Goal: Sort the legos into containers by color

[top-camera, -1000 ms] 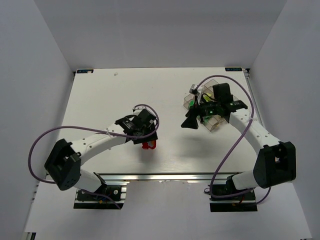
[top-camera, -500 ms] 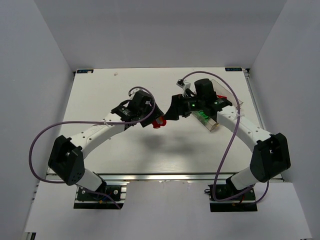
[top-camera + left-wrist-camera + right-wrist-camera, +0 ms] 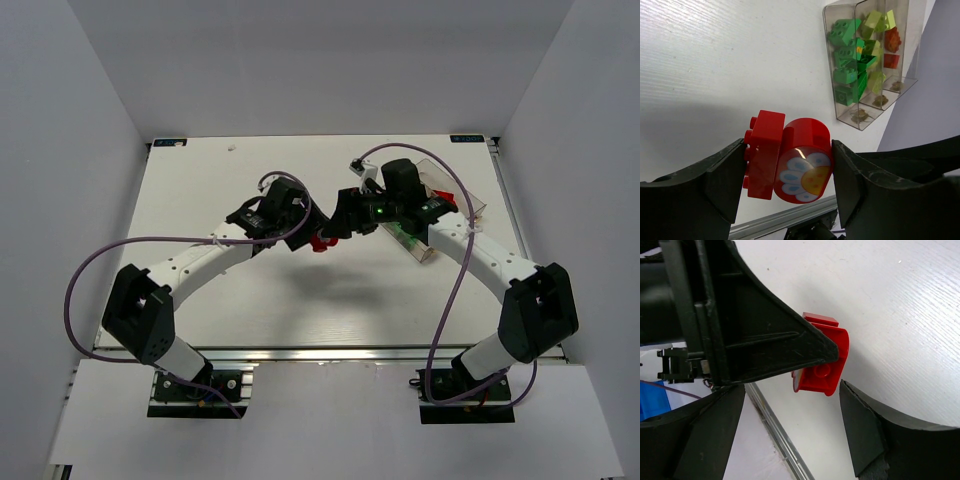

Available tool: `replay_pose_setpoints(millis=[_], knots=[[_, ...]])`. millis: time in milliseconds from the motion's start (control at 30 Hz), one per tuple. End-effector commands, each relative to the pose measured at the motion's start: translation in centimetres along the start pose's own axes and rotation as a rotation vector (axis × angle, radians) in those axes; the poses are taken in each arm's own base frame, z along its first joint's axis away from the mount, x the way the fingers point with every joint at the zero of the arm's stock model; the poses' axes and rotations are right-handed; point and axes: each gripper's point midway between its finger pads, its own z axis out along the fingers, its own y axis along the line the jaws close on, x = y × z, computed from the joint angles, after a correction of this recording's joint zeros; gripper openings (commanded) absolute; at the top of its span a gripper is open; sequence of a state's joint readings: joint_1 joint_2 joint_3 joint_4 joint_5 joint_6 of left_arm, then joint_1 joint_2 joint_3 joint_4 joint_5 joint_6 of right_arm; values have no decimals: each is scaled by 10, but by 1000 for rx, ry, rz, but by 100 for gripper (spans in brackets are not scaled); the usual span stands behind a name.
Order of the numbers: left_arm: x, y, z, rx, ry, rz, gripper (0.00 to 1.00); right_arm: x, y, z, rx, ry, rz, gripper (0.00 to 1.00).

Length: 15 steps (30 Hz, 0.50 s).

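My left gripper [image 3: 788, 170] is shut on a red lego [image 3: 765, 150], a studded brick joined to a round piece with a flower face, and holds it above the table. From overhead, that red lego [image 3: 320, 242] hangs at mid-table between the two grippers. My right gripper [image 3: 790, 425] is open, its fingers either side of the red lego [image 3: 822, 367] without touching it. The clear tray [image 3: 860, 117] of containers holds dark green legos [image 3: 845, 55], yellow-green legos [image 3: 872, 45] and red legos [image 3: 891, 45] in separate compartments.
The tray [image 3: 470, 195] lies at the table's right side, behind my right arm. The left gripper's black finger [image 3: 765, 340] fills the upper left of the right wrist view. A metal rail [image 3: 300, 352] runs along the table's near edge.
My left arm carried the red lego up from near the front edge to mid-table. My right gripper swung left from over the tray to meet it.
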State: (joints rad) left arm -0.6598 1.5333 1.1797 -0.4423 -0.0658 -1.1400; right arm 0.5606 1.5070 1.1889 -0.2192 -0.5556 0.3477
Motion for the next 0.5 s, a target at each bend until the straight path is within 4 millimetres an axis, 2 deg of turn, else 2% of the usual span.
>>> replay_pose_setpoints(millis=[0,233,467], knots=[[-16,-30,-17,105,-41,-41,41,-5,-1,-1,12,-28,-13,80],[-16,-39,-20,153,-34,-61,40,-8,-8,8,25,-33,13,79],[-14,-40,-21,176,-26,-87,40,-23,-15,19,38,-54,3,68]])
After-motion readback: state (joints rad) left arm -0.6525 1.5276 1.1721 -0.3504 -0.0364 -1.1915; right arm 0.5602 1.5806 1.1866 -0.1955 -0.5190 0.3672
